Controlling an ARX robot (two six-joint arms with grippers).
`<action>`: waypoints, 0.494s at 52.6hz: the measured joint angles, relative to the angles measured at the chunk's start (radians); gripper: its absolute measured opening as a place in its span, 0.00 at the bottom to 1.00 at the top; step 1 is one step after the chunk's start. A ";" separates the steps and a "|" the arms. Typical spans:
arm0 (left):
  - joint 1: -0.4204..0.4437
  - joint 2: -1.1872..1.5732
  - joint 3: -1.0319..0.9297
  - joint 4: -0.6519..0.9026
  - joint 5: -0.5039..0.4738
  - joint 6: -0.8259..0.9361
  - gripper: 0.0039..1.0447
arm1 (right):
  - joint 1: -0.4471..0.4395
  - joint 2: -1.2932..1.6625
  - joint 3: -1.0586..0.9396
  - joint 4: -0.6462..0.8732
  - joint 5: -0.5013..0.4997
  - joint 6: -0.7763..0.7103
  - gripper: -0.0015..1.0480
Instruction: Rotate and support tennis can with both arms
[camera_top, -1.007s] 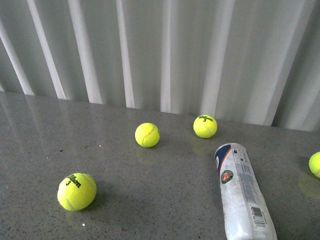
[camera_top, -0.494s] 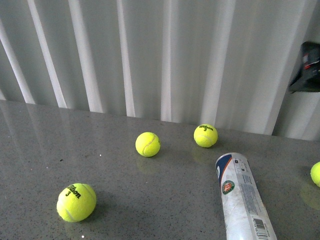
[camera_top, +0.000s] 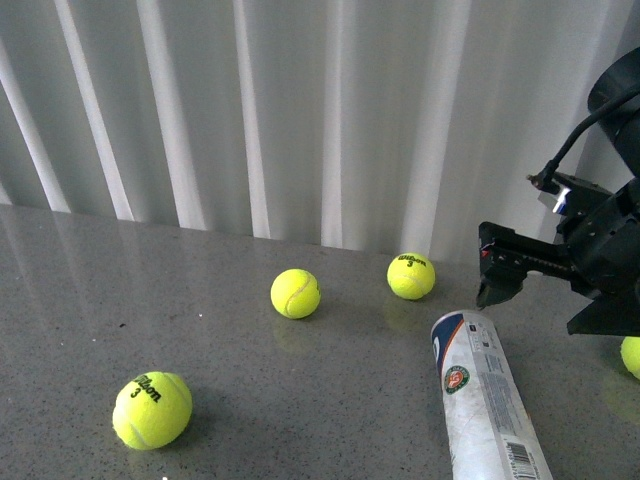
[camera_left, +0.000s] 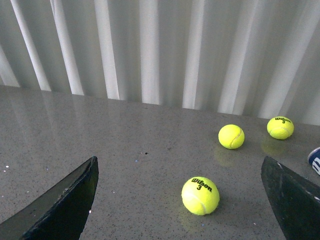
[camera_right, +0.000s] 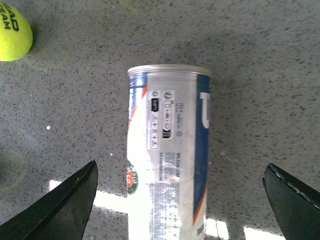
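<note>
The tennis can (camera_top: 482, 398) lies on its side on the grey table at the right of the front view, its blue-and-white label up and one end pointing toward the curtain. My right gripper (camera_top: 497, 272) hangs open just above and behind that far end. In the right wrist view the tennis can (camera_right: 167, 165) runs lengthwise between the spread black fingers (camera_right: 65, 210), with wide gaps on both sides of my right gripper (camera_right: 180, 215). My left gripper (camera_left: 180, 200) is open over a yellow ball; only a blue corner of the tennis can (camera_left: 315, 160) shows there.
Yellow tennis balls lie on the grey table (camera_top: 60, 300): one near left (camera_top: 152, 410), one in the middle (camera_top: 295, 293), one at the back (camera_top: 411, 276), one at the right edge (camera_top: 630, 355). A white pleated curtain (camera_top: 300, 110) closes the back.
My right arm has come into the front view from the right edge and dropped toward the can's far end. The can and the balls have kept their places on the table.
</note>
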 joint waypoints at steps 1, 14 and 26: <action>0.000 0.000 0.000 0.000 0.000 0.000 0.94 | 0.003 0.005 0.000 0.005 0.000 0.003 0.93; 0.000 0.000 0.000 0.000 0.000 0.000 0.94 | 0.023 0.077 -0.016 0.056 -0.001 0.019 0.93; 0.000 0.000 0.000 0.000 0.000 0.000 0.94 | 0.029 0.122 -0.054 0.111 0.005 0.027 0.93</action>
